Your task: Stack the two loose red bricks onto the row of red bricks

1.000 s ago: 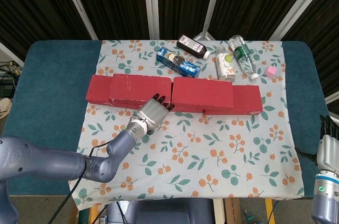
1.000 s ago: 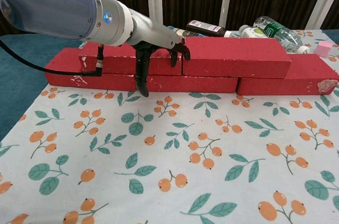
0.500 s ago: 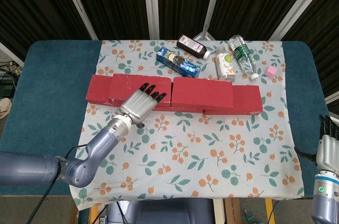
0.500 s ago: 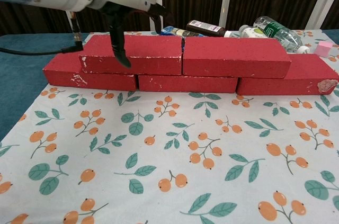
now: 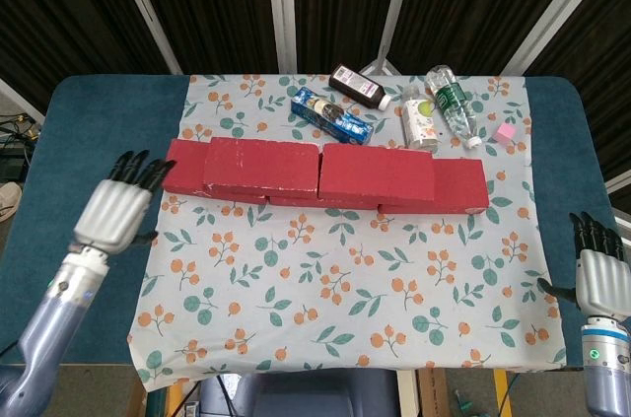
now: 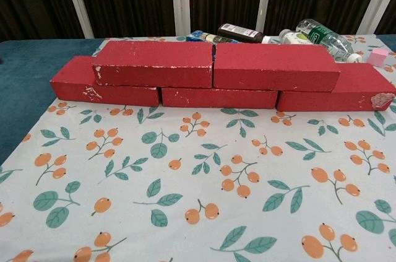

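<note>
A row of red bricks [image 5: 460, 186] [image 6: 216, 96] lies across the flowered cloth. Two more red bricks lie on top of it, end to end: the left one [image 5: 261, 170] [image 6: 154, 63] and the right one [image 5: 379, 175] [image 6: 275, 67]. My left hand [image 5: 116, 212] hovers over the teal table left of the row, fingers spread, holding nothing. My right hand [image 5: 596, 273] hangs at the table's right edge, fingers apart and empty. Neither hand shows in the chest view.
Behind the bricks lie a blue box [image 5: 330, 115], a dark bottle [image 5: 359, 87], a white bottle [image 5: 418, 118] and a clear bottle [image 5: 452, 103]. A small pink cube [image 5: 506, 132] sits at the back right. The flowered cloth [image 5: 345, 279] covers the table's middle.
My left hand has pulled away from the left top brick, leftward off the cloth, and left the chest view. The right hand has kept about the same height. The bricks have not moved.
</note>
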Robot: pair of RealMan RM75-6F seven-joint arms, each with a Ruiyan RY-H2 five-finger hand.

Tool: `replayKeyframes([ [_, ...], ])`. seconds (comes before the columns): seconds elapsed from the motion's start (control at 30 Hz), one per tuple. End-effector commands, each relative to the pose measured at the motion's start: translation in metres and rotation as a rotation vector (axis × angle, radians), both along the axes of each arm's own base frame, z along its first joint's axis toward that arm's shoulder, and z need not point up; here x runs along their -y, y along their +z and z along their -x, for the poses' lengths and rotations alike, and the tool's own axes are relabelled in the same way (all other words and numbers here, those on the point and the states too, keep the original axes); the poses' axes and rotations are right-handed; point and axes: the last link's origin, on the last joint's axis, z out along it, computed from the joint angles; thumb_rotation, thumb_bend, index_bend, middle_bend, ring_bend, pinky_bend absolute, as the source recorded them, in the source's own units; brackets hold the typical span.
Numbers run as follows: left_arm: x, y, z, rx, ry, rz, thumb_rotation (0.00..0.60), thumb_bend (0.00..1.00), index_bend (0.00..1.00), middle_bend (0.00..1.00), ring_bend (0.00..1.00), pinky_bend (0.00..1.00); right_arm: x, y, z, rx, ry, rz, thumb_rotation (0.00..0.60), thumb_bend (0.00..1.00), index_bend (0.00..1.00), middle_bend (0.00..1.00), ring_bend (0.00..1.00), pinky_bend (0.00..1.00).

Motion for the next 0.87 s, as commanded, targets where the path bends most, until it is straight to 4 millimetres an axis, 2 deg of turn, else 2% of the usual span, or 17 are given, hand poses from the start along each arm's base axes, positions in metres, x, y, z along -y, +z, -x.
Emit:
replayKeyframes([
  [0.03,0.052,0.013,0.072,0.053,0.117,-0.117,0.6,0.0,0.09,0.1,0.0,0.06,0.0,-0.002,0.001,-0.015,0.033,-0.022,0.6,0.0,0.0,0.0,0.0,0.0],
  [0.17,0.071,0.009,0.107,0.084,0.179,-0.181,0.6,0.0,0.09,0.1,0.0,0.06,0.0,0.0,0.0,-0.033,0.07,-0.019,0.6,0.0,0.0,0.0,0.0,0.0],
  [0.33,0.079,0.004,0.129,0.126,0.198,-0.212,0.6,0.0,0.09,0.1,0.0,0.06,-0.001,0.003,-0.002,-0.041,0.112,-0.018,0.6,0.0,0.0,0.0,0.0,0.0],
  [0.53,0.081,0.004,0.141,0.173,0.188,-0.237,0.6,0.0,0.09,0.1,0.0,0.06,-0.003,0.007,-0.002,-0.054,0.141,-0.008,0.6,0.0,0.0,0.0,0.0,0.0],
  [0.87,0.085,0.007,0.142,0.183,0.169,-0.216,0.6,0.0,0.09,0.1,0.0,0.06,-0.007,0.01,-0.005,-0.052,0.148,-0.012,0.6,0.0,0.0,0.0,0.0,0.0],
])
